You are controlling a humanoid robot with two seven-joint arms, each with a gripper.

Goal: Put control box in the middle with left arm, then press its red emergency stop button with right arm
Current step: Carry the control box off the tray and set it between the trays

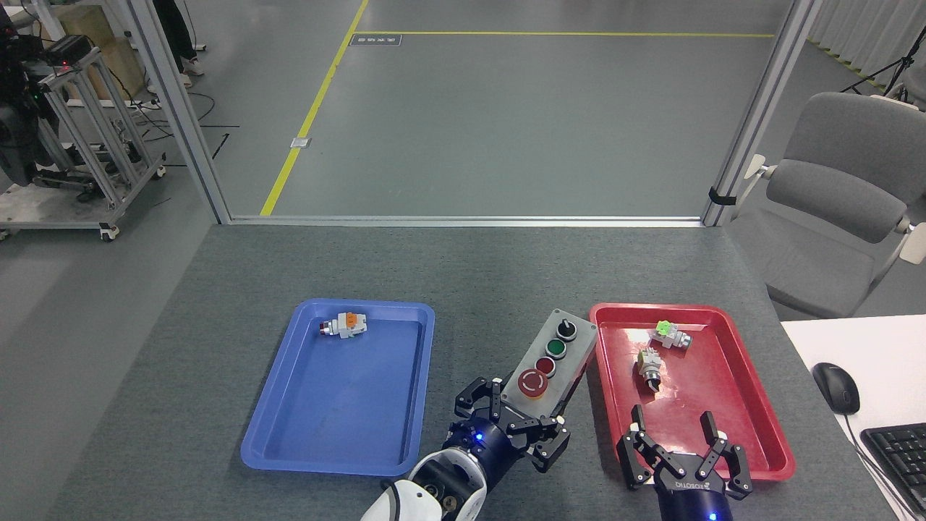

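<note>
The control box is a light-grey elongated box with a black knob, a green button, a small red button and the large red emergency stop button nearest me. My left gripper is shut on its near end, holding it over the grey tabletop between the two trays, its far end close to the red tray's left rim. My right gripper stands open over the near edge of the red tray, with nothing between its fingers.
A blue tray on the left holds one small switch part with an orange cap. The red tray on the right holds two small switch parts. A mouse and keyboard lie on a white desk at right.
</note>
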